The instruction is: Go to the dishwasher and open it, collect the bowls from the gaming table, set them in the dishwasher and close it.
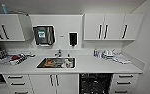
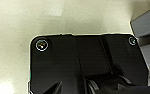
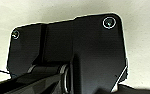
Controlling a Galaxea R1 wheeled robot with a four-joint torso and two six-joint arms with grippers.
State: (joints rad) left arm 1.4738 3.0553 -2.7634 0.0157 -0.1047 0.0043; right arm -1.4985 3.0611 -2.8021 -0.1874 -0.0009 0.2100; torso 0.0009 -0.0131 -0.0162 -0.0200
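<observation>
The dishwasher [image 1: 95,83] sits under the white counter [image 1: 96,65], right of the sink, between a cupboard and a stack of drawers. Its bay reads as a dark opening with pale glints inside, like racks. Its lower part is cut off by the edge of the head view. The bowls and the gaming table are out of view. Both wrist views look down past my own dark plate onto a pale speckled floor [image 2: 13,30].
A steel sink [image 1: 56,62] with dishes in it is set in the counter's middle. A dish rack [image 1: 6,58] stands at the left and small items [image 1: 108,54] at the right. White wall cabinets [image 1: 112,26] hang above. A side wall [image 1: 148,50] closes the right.
</observation>
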